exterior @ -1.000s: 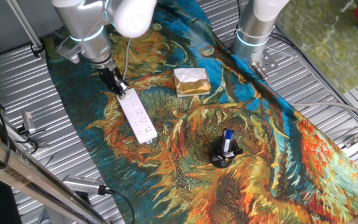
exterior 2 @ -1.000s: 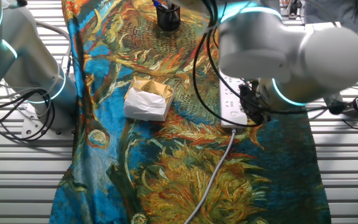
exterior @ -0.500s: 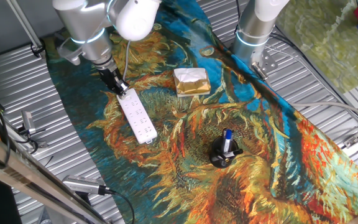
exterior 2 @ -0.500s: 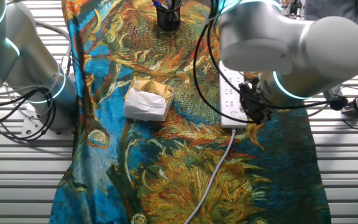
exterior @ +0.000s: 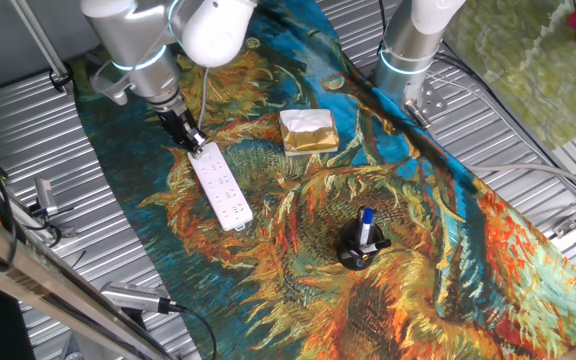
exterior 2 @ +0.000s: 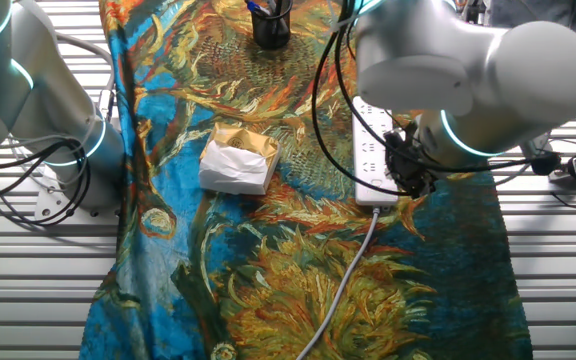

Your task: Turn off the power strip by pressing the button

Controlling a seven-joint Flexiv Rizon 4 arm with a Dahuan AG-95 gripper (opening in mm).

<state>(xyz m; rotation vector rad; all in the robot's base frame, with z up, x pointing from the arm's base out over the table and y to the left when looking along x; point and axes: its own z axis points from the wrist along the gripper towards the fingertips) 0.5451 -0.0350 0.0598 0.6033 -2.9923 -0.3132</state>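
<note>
The white power strip lies on the patterned cloth at the left, its cord leaving the far end. It also shows in the other fixed view, partly under the arm, with the cord running toward the front. My gripper points down at the strip's corded end, its dark fingers at or just above the strip's surface there; it also shows in the other fixed view. The button shows beside the fingers in the other fixed view. No view shows a gap or contact between the fingertips.
A gold-wrapped block sits right of the strip. A black holder with a blue pen stands nearer the front. A second arm's base stands at the back right. Ribbed metal table surrounds the cloth.
The arm has shifted slightly over the strip's corded end; the strip, block and pen holder have not moved.
</note>
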